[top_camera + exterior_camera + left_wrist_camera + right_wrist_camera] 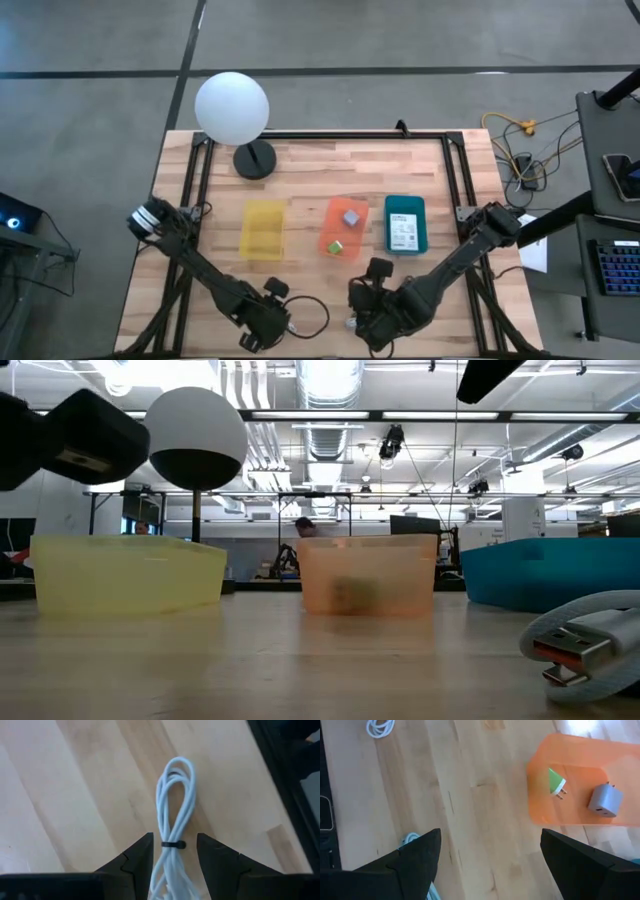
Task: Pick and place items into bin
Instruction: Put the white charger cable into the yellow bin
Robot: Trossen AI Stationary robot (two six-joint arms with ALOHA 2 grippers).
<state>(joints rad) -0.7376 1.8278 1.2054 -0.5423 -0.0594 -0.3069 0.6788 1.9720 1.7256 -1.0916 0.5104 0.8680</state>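
The left gripper (174, 865) sits low at the near edge of the surface (300, 170), left of centre; its two dark fingers (137, 857) stand apart on either side of a white coiled cable (175, 810) bound by a small dark tie, the loop lying flat on the wood between them — the fingers flank it but are not pressed against it. In the high view this left gripper (262, 320) is just beside a thin dark loop of its own arm's cable (310, 315).

The right gripper (490, 862) is also at the near edge, right of centre and near its partner; its fingers are spread wide with bare wood between them, holding nothing. In the high view the right gripper (365, 310) is well short of the bins.

Beyond them, across the middle of the surface, three bins stand in a row: a yellow bin (264, 212) on the left, an orange bin (330, 215) in the middle, a teal bin (390, 212) on the right. The orange bin holds a grey cube-shaped plug (605, 801) and a green one (555, 782); the teal bin holds a white card (403, 232).

At the far left stands a white globe lamp (232, 108) on a dark round base; a grey USB cable end (590, 645) lies at the near right in the low view.
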